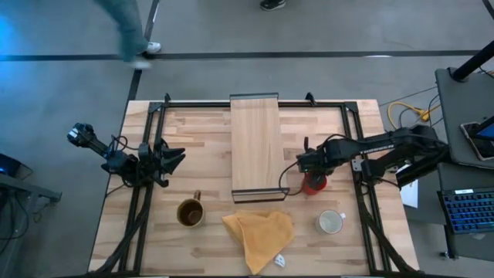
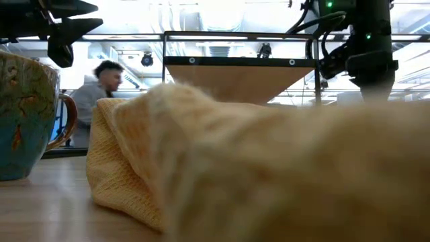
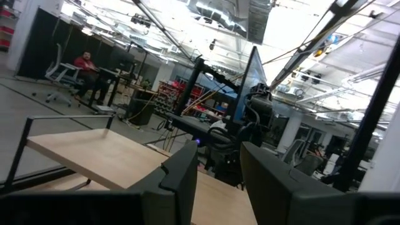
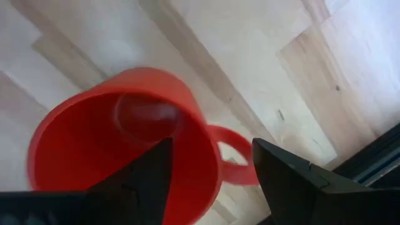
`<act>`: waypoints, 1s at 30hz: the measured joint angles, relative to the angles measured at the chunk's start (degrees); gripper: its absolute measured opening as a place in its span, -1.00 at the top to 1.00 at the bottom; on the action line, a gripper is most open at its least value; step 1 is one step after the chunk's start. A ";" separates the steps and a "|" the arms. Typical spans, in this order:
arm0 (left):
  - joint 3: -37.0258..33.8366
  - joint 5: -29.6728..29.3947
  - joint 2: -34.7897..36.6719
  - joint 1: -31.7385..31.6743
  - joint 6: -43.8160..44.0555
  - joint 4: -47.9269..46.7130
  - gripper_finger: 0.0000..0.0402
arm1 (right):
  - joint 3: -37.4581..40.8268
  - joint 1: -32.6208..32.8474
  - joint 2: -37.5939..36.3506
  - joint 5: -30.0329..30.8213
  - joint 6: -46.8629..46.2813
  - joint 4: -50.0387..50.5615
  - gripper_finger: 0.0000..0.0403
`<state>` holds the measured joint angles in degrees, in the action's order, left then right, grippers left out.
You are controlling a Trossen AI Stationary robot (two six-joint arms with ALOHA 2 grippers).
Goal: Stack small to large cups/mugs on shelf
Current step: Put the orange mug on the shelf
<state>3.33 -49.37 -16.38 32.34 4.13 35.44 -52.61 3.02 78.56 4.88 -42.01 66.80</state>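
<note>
The right gripper (image 1: 310, 174) is hanging directly over the red mug (image 1: 313, 184), which is standing upright on the table (image 1: 201, 131) just beside the near right corner of the shelf (image 1: 255, 139). In the right wrist view its two dark fingers (image 4: 284, 178) are spread apart, one over the mug's opening and one over the handle side, and they are holding nothing. Whether a finger is touching the rim, I cannot tell. The white mug (image 1: 331, 222) is standing near this gripper, on the side toward the front edge. The orange cloth (image 1: 258, 236) is lying between the white mug and the brown mug (image 1: 190, 213). The left gripper (image 1: 176, 157) is waiting at the left side, open and empty, and the brown mug is standing a little in front of it.
</note>
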 joint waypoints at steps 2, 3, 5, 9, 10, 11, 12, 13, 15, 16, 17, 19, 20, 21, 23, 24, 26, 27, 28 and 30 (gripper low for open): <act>0.00 -0.73 0.02 -0.02 0.01 0.00 0.46 | 0.41 -0.04 0.01 0.31 0.04 0.04 0.01; 0.00 -0.82 0.02 -0.02 -0.01 0.00 0.46 | 0.47 -0.04 0.01 0.31 0.02 0.07 0.04; 0.00 -0.89 0.02 -0.02 -0.01 0.00 0.46 | 0.49 -0.04 -0.05 0.22 -0.08 -0.04 0.12; 0.00 -1.00 -0.02 -0.02 -0.01 0.00 0.46 | 0.57 -0.04 -0.10 0.30 -0.82 -0.11 0.32; 0.00 -1.11 -0.02 -0.02 -0.01 0.02 0.46 | 0.59 -0.04 -0.10 0.57 -0.82 -0.10 0.37; 0.00 -1.12 -0.02 -0.02 -0.01 0.02 0.46 | 0.60 -0.04 -0.10 0.84 -0.82 -0.08 0.42; 0.00 -1.18 -0.02 -0.02 -0.01 0.00 0.46 | 0.60 -0.04 -0.10 0.92 -0.83 -0.08 0.47; 0.00 -1.36 -0.01 -0.02 -0.01 0.00 0.46 | 0.61 -0.04 -0.12 0.92 -0.82 -0.08 0.53; 0.00 -1.77 -0.01 -0.02 -0.01 0.02 0.46 | 0.62 -0.04 -0.28 0.78 -0.79 -0.04 0.64; 0.00 -1.95 -0.02 -0.02 -0.01 0.02 0.46 | 0.62 -0.04 -0.30 0.77 -0.60 -0.01 0.70; 0.00 -1.98 -0.02 -0.02 -0.01 0.00 0.46 | 0.62 -0.04 -0.32 0.77 -0.59 0.05 0.75; 0.00 -1.98 -0.02 -0.02 -0.01 0.01 0.46 | 0.62 -0.04 -0.32 0.77 -0.12 0.15 0.86; 0.00 -1.98 -0.02 -0.02 -0.01 0.00 0.46 | 0.62 -0.04 -0.43 0.68 0.04 0.31 0.91; 0.00 -1.98 -0.02 -0.02 -0.01 0.00 0.46 | 0.62 -0.04 -0.65 0.57 0.04 0.29 0.93; 0.00 -1.98 0.00 -0.02 0.01 0.02 0.46 | 0.36 -0.13 -1.14 -0.55 0.03 0.64 0.94; 0.00 -1.97 -0.01 -0.02 0.01 0.02 0.46 | 0.05 -0.32 -1.35 -1.61 0.11 1.01 0.95; 0.00 -1.98 -0.02 -0.02 0.01 0.02 0.46 | -1.41 -0.42 -2.06 -2.23 0.19 3.39 0.95; 0.00 -1.98 0.00 -0.02 0.01 0.02 0.46 | -2.70 -0.45 -2.41 -2.23 0.18 5.30 0.95; 0.00 -1.98 0.00 -0.02 0.03 0.04 0.46 | -4.34 -0.61 -2.84 -2.30 0.19 7.65 0.95; 0.00 -2.14 0.02 -0.02 0.03 0.04 0.46 | -8.34 -0.72 -3.24 -2.28 -0.22 12.87 0.95</act>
<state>3.33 -51.51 -16.36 32.32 4.16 35.48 -60.95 2.31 75.31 2.60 -42.23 79.68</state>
